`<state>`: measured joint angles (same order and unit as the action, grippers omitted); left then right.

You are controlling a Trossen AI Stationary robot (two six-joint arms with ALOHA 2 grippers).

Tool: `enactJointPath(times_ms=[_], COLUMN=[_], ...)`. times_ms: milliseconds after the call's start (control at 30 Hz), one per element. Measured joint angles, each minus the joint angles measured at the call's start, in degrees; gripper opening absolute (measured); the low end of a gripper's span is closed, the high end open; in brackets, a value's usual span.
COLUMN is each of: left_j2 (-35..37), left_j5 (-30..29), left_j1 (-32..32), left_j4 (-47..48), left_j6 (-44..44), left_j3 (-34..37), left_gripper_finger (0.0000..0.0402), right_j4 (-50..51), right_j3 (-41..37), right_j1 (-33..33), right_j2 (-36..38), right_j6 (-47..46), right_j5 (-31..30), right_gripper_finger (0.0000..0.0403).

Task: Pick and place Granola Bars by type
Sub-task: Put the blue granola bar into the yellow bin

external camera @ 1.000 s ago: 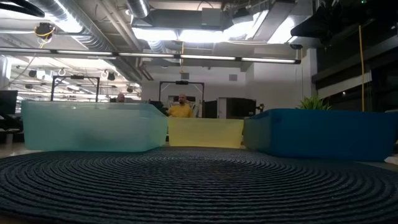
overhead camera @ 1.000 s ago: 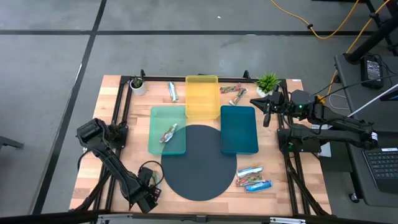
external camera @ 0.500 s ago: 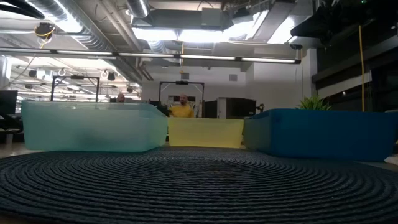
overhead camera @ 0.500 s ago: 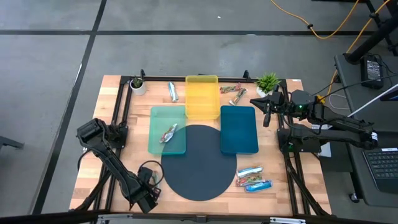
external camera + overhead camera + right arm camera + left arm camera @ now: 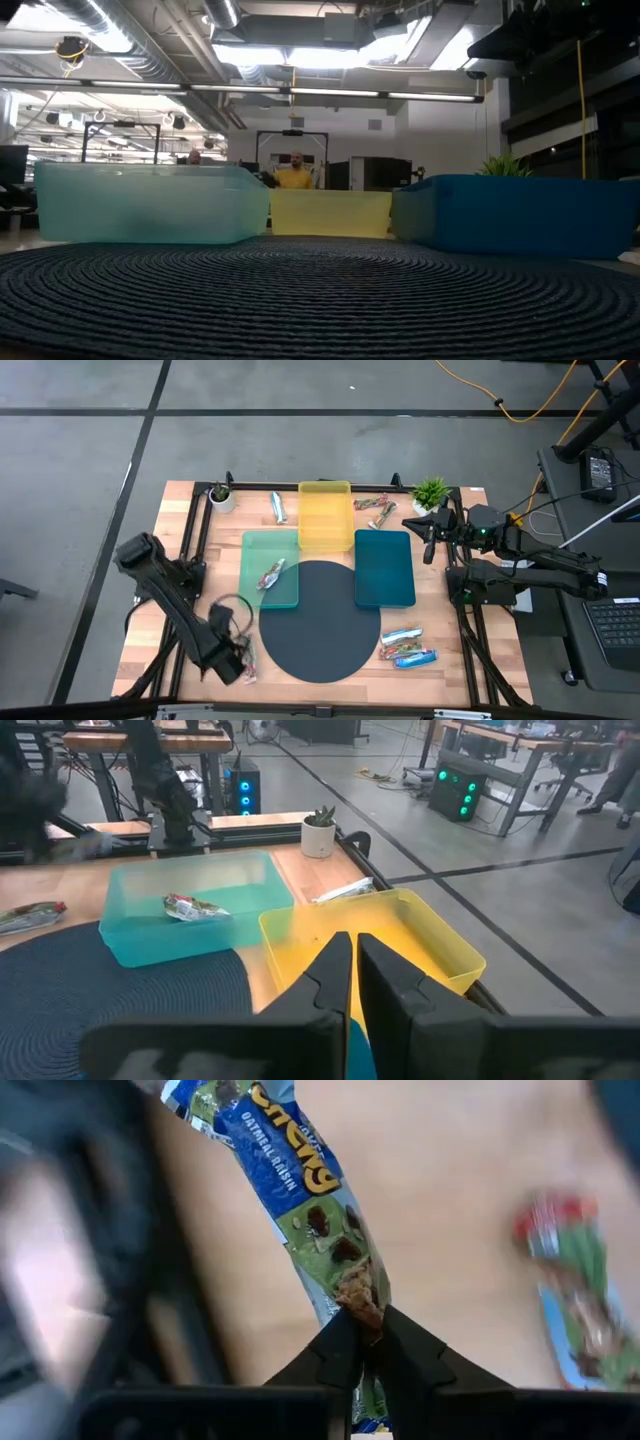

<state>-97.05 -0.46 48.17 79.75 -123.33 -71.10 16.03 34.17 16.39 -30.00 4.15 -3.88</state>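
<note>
the left gripper sits low over the pale wooden tabletop near its front left corner, just left of the round dark woven mat, and its dark fingers are pinched closed on the crinkled end of a blue-and-white foil-wrapped granola bar whose glossy wrapper shows raisin pictures; a second bar in a red and green wrapper lies blurred near it on the wood. the right gripper hangs at the right side of the tabletop beside the bushy green potted plant, its fingers closed on nothing. a translucent green rectangular plastic tray holds one red-multicoloured foil bar; the yellow translucent tray and the deep blue tray stand by the mat. a silver foil bar lies left of the yellow tray, two brown-green bars lie right of it, and two blue-white bars rest near the mat's front right edge. a small potted plant in a white pot stands at the back left.
</note>
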Motion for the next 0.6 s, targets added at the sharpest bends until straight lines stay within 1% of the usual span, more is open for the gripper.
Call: enactJointPath(times_ms=[67, 133, 267, 333, 433, 600], left_j2=[4.11, 8.08, 14.91, 17.34, 19.98, 22.82], left_j5=[-4.87, -11.92, -28.10, -33.26, -36.25, -37.31], left_j1=[-0.59, -1.12, -1.62, -2.22, -3.61, -7.02], left_j4=[5.74, 9.34, 10.15, 9.90, 9.89, 9.85], left_j6=[0.01, 1.18, 5.37, 7.60, 12.21, 19.82], left_j3=[-1.50, -3.13, -4.78, -4.95, -4.95, -4.95], left_gripper_finger=[0.0020, 0.0018, 0.0017, 0.0017, 0.0017, 0.0017], right_j4=[-0.02, -0.09, -0.13, -0.13, -0.13, -0.13], right_j3=[0.00, 0.00, 0.00, 0.00, 0.00, 0.00], right_j1=[0.02, 0.02, 0.02, 0.00, 0.00, 0.01], right_j2=[0.00, 0.00, 0.00, 0.00, 0.00, 0.00], right_j6=[1.33, 2.47, 2.39, 2.13, 2.13, 1.63], right_j5=[-0.04, -0.04, -0.04, -0.04, -0.02, -0.01], right_gripper_finger=[0.0026, 0.0026, 0.0026, 0.0026, 0.0026, 0.0026])
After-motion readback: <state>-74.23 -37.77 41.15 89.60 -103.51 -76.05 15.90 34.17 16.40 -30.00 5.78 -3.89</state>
